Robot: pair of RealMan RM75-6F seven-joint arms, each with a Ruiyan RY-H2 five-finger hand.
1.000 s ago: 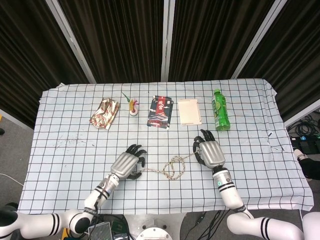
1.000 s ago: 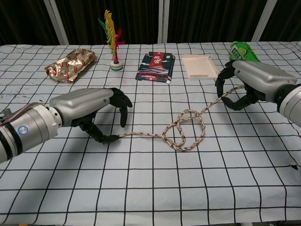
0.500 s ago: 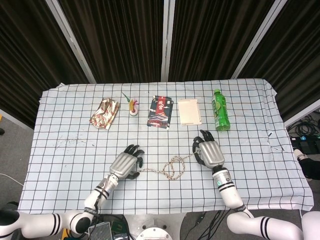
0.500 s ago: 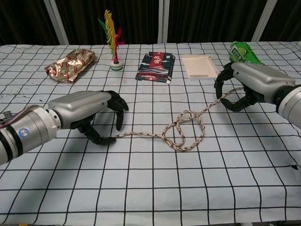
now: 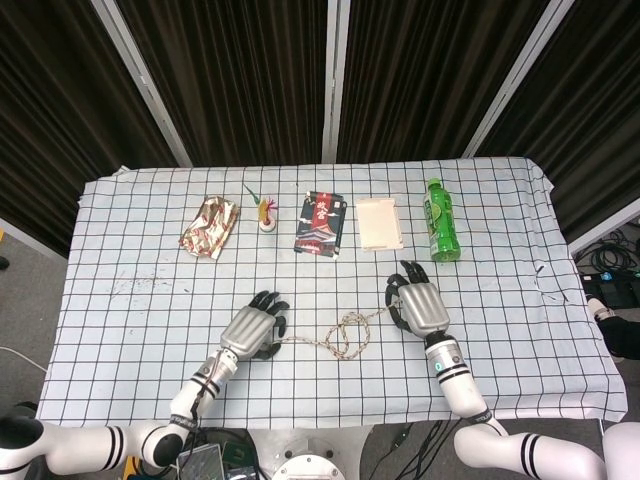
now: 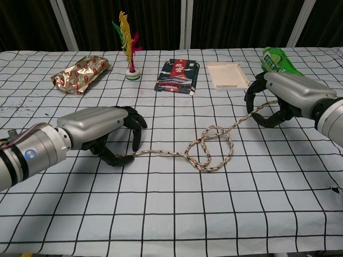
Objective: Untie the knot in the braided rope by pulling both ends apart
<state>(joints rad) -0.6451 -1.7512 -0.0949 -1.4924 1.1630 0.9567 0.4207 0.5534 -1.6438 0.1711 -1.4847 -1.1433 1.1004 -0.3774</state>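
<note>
A beige braided rope (image 6: 206, 148) lies on the checked tablecloth with a loose knot loop at its middle (image 5: 347, 332). My left hand (image 6: 102, 130) (image 5: 253, 328) hangs over the rope's left end, fingers curled down around it and pinching it against the cloth. My right hand (image 6: 284, 96) (image 5: 418, 303) holds the rope's right end, which rises off the table into its curled fingers. The rope runs nearly straight from the left hand to the knot, then slants up to the right hand.
Along the far side stand a gold foil packet (image 6: 80, 73), a feathered shuttlecock (image 6: 128, 48), a dark printed packet (image 6: 177, 75), a white tray (image 6: 228, 74) and a green bottle (image 5: 440, 220). The table's near edge (image 6: 171, 251) is just below.
My left hand has barely moved, and the rope's left end lies about where it was. The right hand has barely moved and the knot loop looks the same.
</note>
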